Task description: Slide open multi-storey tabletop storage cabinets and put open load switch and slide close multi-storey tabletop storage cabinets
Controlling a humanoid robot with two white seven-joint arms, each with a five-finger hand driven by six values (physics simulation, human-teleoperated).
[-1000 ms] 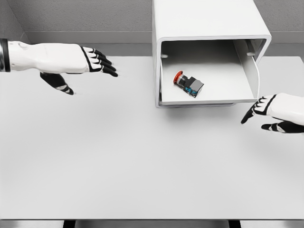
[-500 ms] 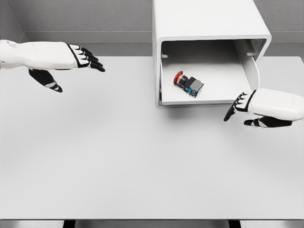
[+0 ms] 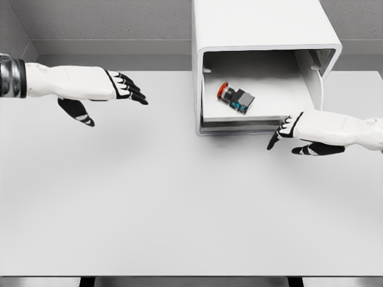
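Now the right hand (image 3: 299,133), fingers pressed together and holding nothing, is pushing the white cabinet's drawer (image 3: 263,117) inward, carrying the red-capped black load switch (image 3: 236,97) deeper inside, while the left hand (image 3: 99,88) is hovering open, well left of the cabinet.

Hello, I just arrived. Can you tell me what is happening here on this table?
A humanoid robot is working at a white tabletop storage cabinet on a white table. The cabinet's drawer is open, and a load switch with a red knob lies inside it. The right hand is at the drawer's front edge, fingers relaxed and holding nothing, probably there to push it shut. The left hand hovers open over the table, far to the left of the cabinet.
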